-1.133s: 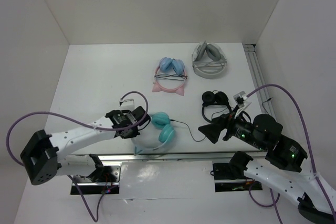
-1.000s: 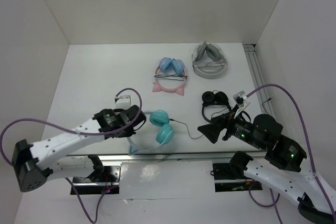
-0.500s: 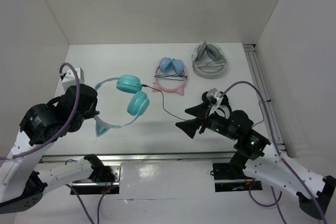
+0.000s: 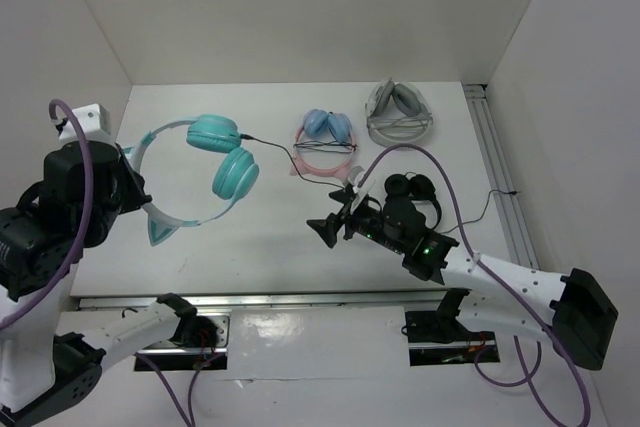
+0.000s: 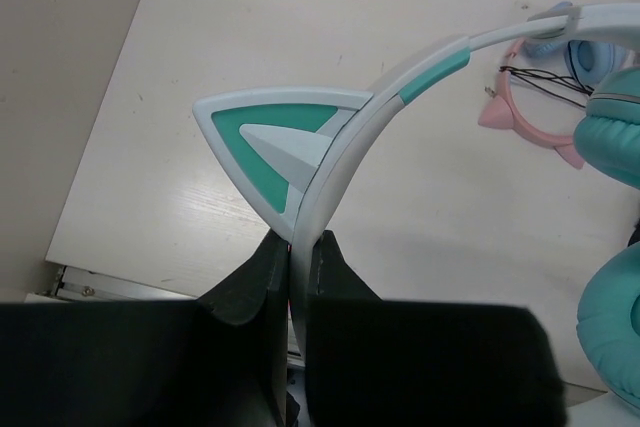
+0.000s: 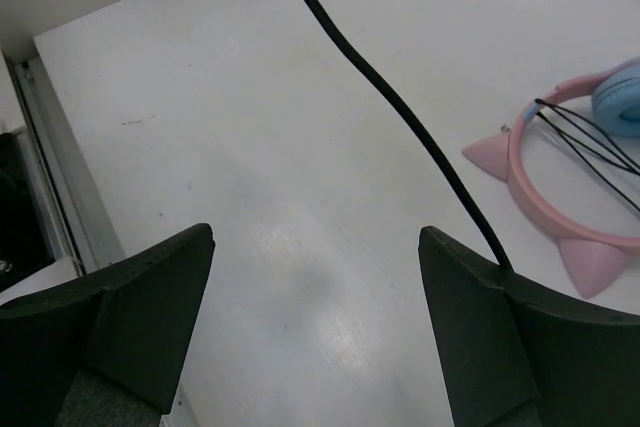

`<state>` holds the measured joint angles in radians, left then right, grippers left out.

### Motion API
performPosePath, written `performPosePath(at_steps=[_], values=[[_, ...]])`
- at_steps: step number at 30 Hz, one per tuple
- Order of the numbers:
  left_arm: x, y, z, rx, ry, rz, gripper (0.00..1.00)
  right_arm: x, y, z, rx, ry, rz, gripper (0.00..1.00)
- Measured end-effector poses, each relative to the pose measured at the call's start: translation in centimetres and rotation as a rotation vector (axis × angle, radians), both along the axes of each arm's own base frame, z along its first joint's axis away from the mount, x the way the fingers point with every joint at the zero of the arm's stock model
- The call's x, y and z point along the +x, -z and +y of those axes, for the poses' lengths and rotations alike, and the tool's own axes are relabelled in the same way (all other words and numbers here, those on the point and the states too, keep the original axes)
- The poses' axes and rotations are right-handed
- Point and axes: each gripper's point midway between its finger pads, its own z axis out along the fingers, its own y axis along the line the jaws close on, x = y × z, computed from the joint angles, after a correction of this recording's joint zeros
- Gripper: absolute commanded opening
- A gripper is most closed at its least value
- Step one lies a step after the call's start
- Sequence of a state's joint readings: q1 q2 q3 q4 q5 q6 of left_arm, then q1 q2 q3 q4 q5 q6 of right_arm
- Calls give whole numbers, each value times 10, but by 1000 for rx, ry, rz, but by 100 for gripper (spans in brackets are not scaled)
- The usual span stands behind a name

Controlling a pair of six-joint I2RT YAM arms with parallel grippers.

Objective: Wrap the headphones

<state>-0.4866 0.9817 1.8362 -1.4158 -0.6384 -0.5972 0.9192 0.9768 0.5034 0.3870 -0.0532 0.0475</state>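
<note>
Two grippers here: my left gripper (image 5: 298, 247) pinches the headphones (image 4: 215, 162) by the band, up high on my left. My right gripper (image 6: 315, 237) is spread wide, and the cable (image 6: 400, 112) runs past its right finger.

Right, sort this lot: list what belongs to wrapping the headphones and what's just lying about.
Part of the job:
teal headphones
their black cable
left gripper, shut on the teal headphones
right gripper, open, by the cable

Just lying about:
pink headphones
grey headphones
black headphones
</note>
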Motion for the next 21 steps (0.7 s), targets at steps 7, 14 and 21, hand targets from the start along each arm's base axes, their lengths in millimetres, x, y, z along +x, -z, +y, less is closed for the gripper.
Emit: performPosePath(at_steps=[7, 14, 21], values=[[-7, -2, 5, -4, 0, -1, 0, -12, -22, 12, -12, -100, -45, 88], [-5, 1, 1, -5, 14, 18, 0, -62, -86, 38, 31, -433, -77, 86], [-2, 5, -8, -15, 57, 44, 0, -61, -101, 23, 97, -358, -152, 88]])
